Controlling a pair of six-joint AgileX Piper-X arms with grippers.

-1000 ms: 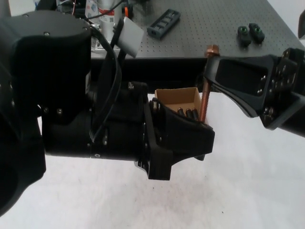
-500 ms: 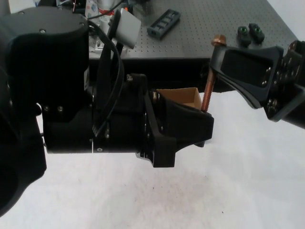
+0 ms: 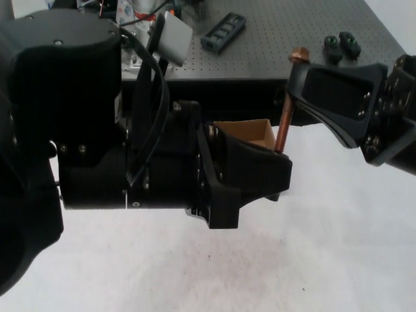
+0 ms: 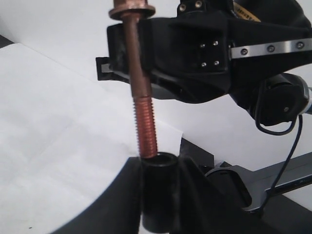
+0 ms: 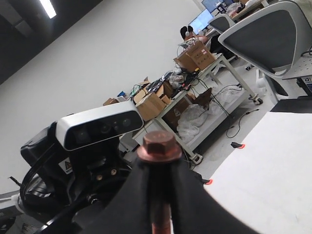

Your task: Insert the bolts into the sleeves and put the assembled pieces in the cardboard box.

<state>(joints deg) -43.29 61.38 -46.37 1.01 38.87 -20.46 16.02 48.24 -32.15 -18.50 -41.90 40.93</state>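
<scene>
A copper bolt (image 3: 284,107) hangs upright, head on top, with my right gripper (image 3: 294,88) shut on its upper shank. In the left wrist view the bolt's (image 4: 142,92) threaded tip stands at the mouth of a black sleeve (image 4: 158,192). My left gripper (image 4: 158,204) is shut on that sleeve and holds it upright. The right wrist view looks down on the bolt's hex head (image 5: 158,145) between the right gripper's (image 5: 158,195) fingers. The cardboard box (image 3: 250,132) sits just behind the left gripper (image 3: 270,170), which hides most of its inside.
White sheeting (image 3: 338,247) covers the near bench. On the perforated plate (image 3: 292,26) behind lie a black rack (image 3: 223,30) and two small black parts (image 3: 341,45). The left arm's bulky body (image 3: 97,130) blocks the left half.
Since a second ago the right gripper and bolt shifted slightly up and right, and the left gripper rose to cover the box's contents. Nothing moved in the last half second.
</scene>
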